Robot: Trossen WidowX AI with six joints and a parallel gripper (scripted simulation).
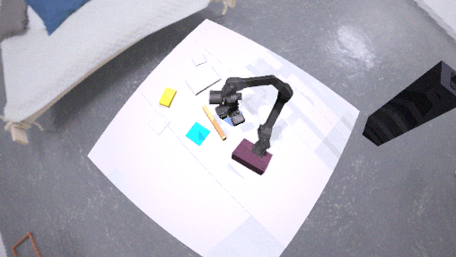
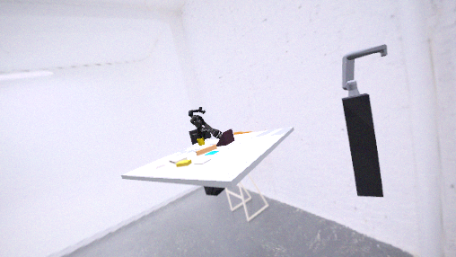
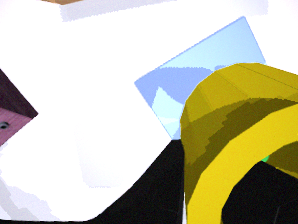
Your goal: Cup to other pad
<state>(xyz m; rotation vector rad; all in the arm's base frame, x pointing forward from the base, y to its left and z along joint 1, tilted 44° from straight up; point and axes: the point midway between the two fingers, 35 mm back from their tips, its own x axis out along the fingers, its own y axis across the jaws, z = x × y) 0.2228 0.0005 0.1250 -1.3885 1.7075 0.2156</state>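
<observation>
The yellow cup (image 2: 200, 141) (image 3: 220, 92) is held upright, a little above the blue pad (image 1: 228, 120) (image 3: 192, 82). My gripper (image 1: 230, 116) (image 3: 193, 148) is shut on the cup's wall, with one dark finger outside it and a dark finger shape inside the opening. A bit of a green marble (image 3: 265, 159) shows inside the cup; the rest of the inside is hidden. The cyan pad (image 1: 197, 134) (image 2: 212, 153) lies bare on the table.
A long orange bar (image 1: 214, 122) (image 2: 206, 149) lies between the two pads. A dark maroon block (image 1: 251, 156) (image 2: 225, 137) stands near the arm's base. A yellow block (image 1: 168, 97) (image 2: 183, 163) and a white flat box (image 1: 203, 80) lie farther off on the table (image 1: 179, 198).
</observation>
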